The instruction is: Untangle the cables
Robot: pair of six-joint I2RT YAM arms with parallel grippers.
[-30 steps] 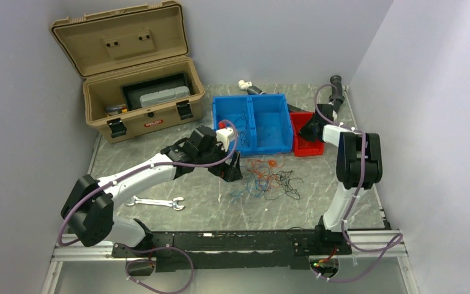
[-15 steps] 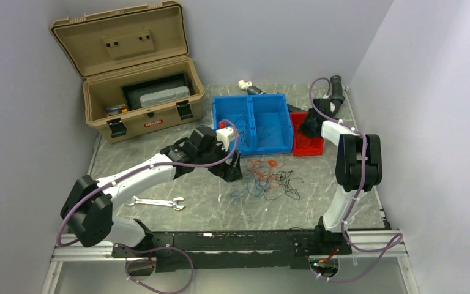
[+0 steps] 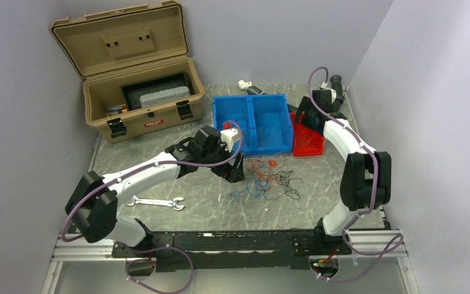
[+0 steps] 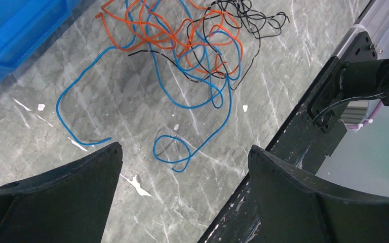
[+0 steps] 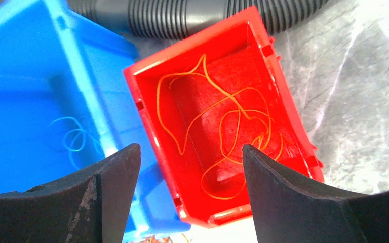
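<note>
Sprawling on the table [image 3: 208, 208] mid-frame, below the blue bin [image 3: 262, 148], the cables [image 4: 192, 45] lie tangled under my left gripper [image 4: 182, 152], jaws apart, empty. My right gripper [image 5: 188, 151], jaws likewise apart, hangs over the red bin [image 5: 149, 136] at upper right.

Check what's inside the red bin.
Thin orange wire lies in loose loops on the floor of the red bin; nothing else shows. The open right gripper covers part of the near end.

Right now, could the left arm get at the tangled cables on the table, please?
Probably yes: the left gripper hovers open right beside the cables, and nothing stands between them.
</note>
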